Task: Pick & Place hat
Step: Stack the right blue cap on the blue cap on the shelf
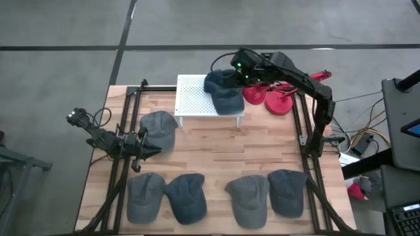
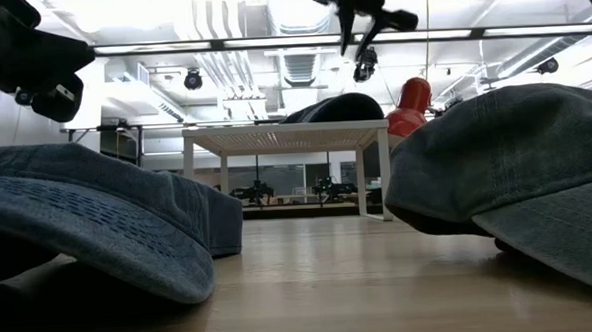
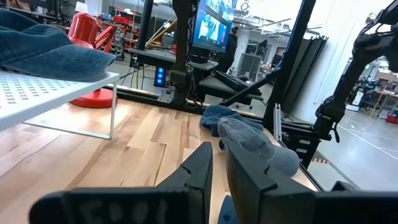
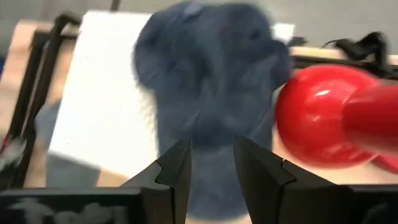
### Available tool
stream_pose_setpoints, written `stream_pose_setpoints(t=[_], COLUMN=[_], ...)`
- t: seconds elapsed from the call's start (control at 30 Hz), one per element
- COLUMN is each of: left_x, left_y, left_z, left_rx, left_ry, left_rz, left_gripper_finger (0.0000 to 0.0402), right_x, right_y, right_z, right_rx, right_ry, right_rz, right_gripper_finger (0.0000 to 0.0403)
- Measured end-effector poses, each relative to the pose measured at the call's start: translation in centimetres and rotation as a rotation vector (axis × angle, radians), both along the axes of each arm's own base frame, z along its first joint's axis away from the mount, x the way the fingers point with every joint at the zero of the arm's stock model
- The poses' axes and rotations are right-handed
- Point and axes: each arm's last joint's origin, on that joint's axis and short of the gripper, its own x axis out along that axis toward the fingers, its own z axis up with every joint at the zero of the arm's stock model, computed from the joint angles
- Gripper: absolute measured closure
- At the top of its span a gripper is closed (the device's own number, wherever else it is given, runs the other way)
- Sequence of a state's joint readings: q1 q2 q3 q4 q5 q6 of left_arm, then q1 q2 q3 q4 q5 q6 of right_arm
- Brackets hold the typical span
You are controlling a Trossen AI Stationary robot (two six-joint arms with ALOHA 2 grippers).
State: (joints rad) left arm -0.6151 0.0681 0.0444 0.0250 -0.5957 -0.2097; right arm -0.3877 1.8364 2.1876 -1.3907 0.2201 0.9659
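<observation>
Placement is what the high view suggests: a dark blue hat (image 1: 223,92) lies on the right end of the white perforated stand (image 1: 193,97), crown toward the far edge and brim hanging over the near right corner, so its long axis runs from far to near. The right gripper (image 1: 244,71) is seen just beside the crown on its far right side, next to the red objects (image 1: 272,98), and is much the nearer arm; the left gripper (image 1: 146,145) waits low at the left, beside another hat (image 1: 157,130). In the low view, the hat's crown (image 2: 339,109) is seen resting on top of the stand (image 2: 285,136), with a gripper (image 2: 362,28) hanging above it, clear of the cloth. In the left wrist view, the left fingers (image 3: 202,168) are shown nearly closed on nothing. In the right wrist view, the right fingers (image 4: 177,165) are seen parted by a narrow gap with nothing between them, the hat (image 4: 208,87) lying straight ahead of them and below. The hat is judged released.
</observation>
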Motion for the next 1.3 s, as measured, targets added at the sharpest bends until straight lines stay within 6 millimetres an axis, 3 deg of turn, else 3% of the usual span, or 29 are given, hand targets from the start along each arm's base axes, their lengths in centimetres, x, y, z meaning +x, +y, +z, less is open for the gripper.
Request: stream_pose_setpoints(t=[0.2, 0.33, 0.47, 0.7, 1.0, 1.17, 1.3], left_x=[0.0, 0.0, 0.0, 0.0, 0.0, 0.0, 0.0], left_y=[0.0, 0.0, 0.0, 0.0, 0.0, 0.0, 0.0], left_z=[0.0, 0.0, 0.0, 0.0, 0.0, 0.0, 0.0], left_rx=[0.0, 0.0, 0.0, 0.0, 0.0, 0.0, -0.013], left_ry=[0.0, 0.0, 0.0, 0.0, 0.0, 0.0, 0.0], left_rz=[0.0, 0.0, 0.0, 0.0, 0.0, 0.0, 0.0], left_gripper_finger=[0.0351, 0.0351, 0.0351, 0.0351, 0.0351, 0.0351, 0.0351], right_x=[0.1, 0.0, 0.4, -0.2, -3.0, -6.2, -9.2], right_y=[4.7, 8.6, 12.8, 19.5, 25.7, 28.0, 29.0], right_z=[0.4, -0.2, -0.6, -2.3, -5.7, -7.6, -8.1], right_rx=[0.057, 0.091, 0.136, 0.192, 0.413, 0.48, 0.493], right_ry=[0.047, 0.162, 0.154, 0.23, 0.356, 0.447, 0.463], right_rz=[0.207, 0.321, 0.467, 0.578, 0.415, 0.257, 0.134], right_gripper_finger=[0.0303, 0.0314, 0.0325, 0.0342, 0.0347, 0.0336, 0.032])
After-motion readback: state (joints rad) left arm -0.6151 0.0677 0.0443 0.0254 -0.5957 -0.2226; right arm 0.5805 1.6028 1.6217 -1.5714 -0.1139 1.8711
